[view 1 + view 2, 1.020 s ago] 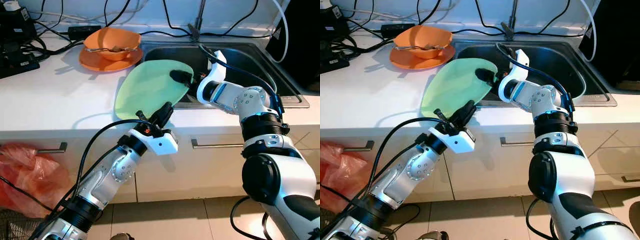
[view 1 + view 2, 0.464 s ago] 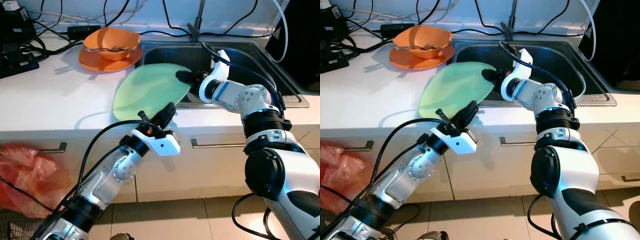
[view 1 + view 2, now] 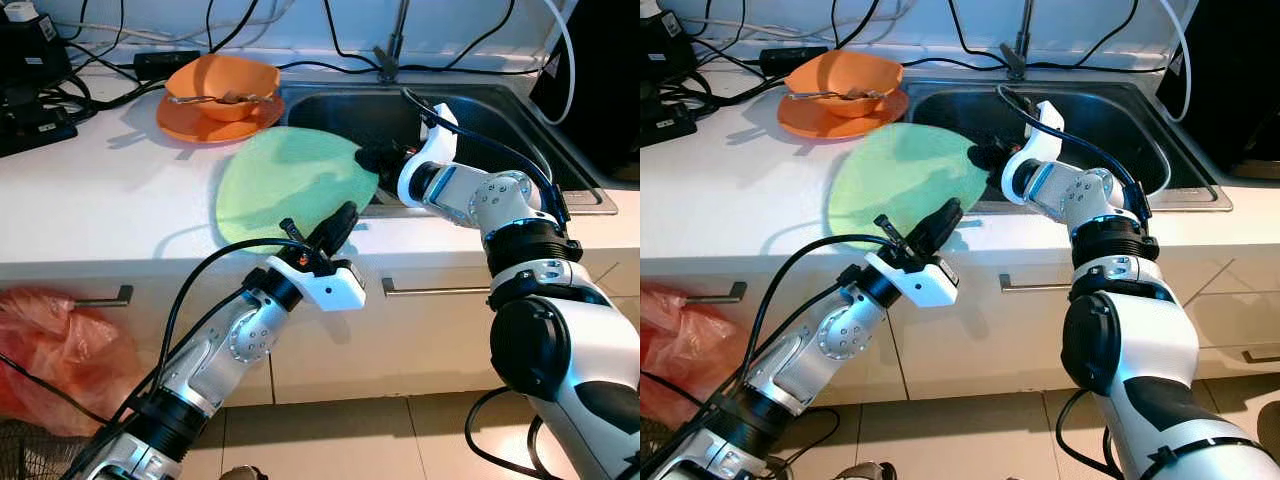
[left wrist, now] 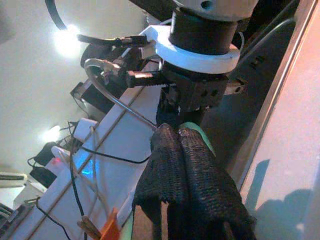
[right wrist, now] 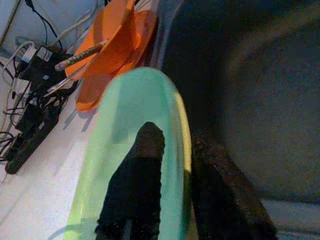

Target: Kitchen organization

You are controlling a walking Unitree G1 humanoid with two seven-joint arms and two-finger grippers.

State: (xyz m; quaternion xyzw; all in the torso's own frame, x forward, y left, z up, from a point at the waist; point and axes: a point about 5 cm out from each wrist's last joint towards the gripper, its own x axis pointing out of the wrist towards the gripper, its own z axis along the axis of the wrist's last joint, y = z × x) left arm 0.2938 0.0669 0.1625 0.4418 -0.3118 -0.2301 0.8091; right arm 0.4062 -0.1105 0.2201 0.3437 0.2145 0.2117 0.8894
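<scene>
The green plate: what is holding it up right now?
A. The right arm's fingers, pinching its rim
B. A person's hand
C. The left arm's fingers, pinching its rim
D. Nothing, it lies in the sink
A: in the right wrist view the right gripper has one black finger on each face of the green plate at its rim.

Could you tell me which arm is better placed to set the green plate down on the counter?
The right: its pincer already grips the green plate's rim. The left pincer is shut, just over the plate's near edge.
</scene>
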